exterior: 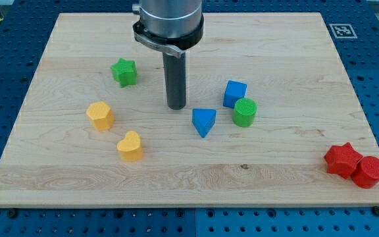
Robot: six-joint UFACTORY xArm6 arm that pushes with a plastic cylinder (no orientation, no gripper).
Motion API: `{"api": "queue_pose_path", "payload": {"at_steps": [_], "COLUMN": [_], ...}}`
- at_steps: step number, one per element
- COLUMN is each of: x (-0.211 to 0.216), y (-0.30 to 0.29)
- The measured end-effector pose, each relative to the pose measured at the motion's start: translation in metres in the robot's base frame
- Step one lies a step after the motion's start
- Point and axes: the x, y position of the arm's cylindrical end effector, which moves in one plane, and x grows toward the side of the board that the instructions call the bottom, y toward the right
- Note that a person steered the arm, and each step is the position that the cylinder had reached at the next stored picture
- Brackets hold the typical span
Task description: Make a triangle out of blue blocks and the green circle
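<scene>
Our arm carries no claw, only a rod that holds nothing, and my tip rests on the board just to the view's left of the blue triangular block. Further to the tip's right sit the blue cube and the green circle, touching each other. They already form a tight, uneven triangle, so we judge that short, centred nudges on the blue triangular block, steering clear of the other two, would even the spacing.

Tip left of triangle; cube and circle touching, right of triangle; board beneath.
</scene>
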Motion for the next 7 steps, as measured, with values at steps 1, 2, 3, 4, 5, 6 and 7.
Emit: {"api": "queue_pose_path", "payload": {"at_steps": [1, 2, 3, 4, 5, 6, 7], "x": [-0.002, -0.009, 0.0, 0.018, 0.03, 0.031, 0.031], "y": [0.002, 0.022, 0.045, 0.06, 0.075, 0.088, 0.093]}}
